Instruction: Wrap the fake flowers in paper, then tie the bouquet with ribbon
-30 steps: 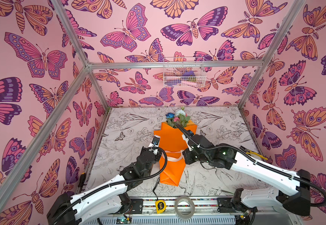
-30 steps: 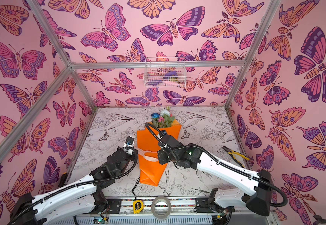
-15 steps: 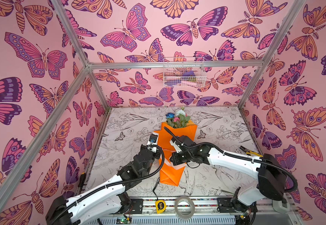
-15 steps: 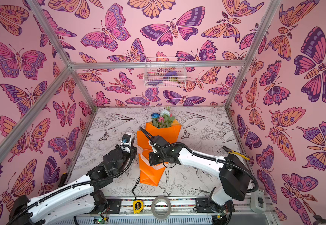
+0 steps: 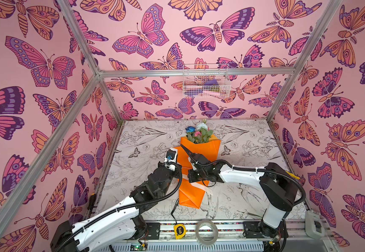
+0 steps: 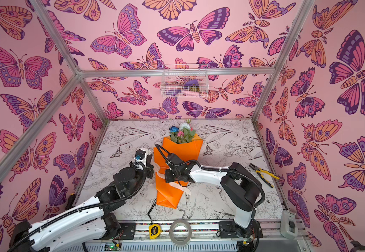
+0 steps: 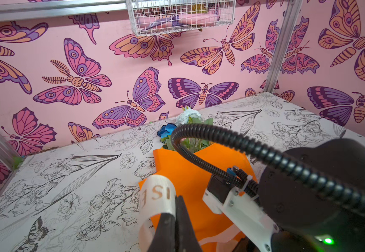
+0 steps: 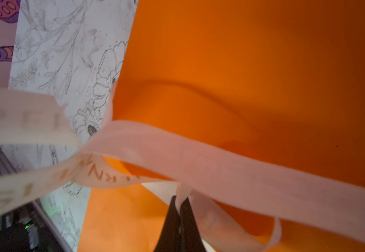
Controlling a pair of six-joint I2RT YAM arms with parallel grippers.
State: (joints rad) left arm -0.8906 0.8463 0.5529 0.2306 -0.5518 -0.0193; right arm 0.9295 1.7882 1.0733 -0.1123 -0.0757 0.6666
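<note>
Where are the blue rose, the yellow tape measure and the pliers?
blue rose (image 5: 190,129): in a top view, on its petals.
yellow tape measure (image 5: 179,230): in a top view, on its case.
pliers (image 6: 266,174): in a top view, on a yellow handle.

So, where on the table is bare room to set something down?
Bare table lies between the left wall and the bouquet, and between the bouquet and the right wall, beyond the pliers. The middle is crowded: left gripper and right gripper pinch the ribbon there.

The bouquet of fake flowers (image 5: 201,150) lies flat mid-surface (image 5: 144,152): a glossy orange paper cone, blue, white and pink blooms and green leaves spilling from its wide far end, a cream printed ribbon (image 8: 220,165) crossing its narrow half.
</note>
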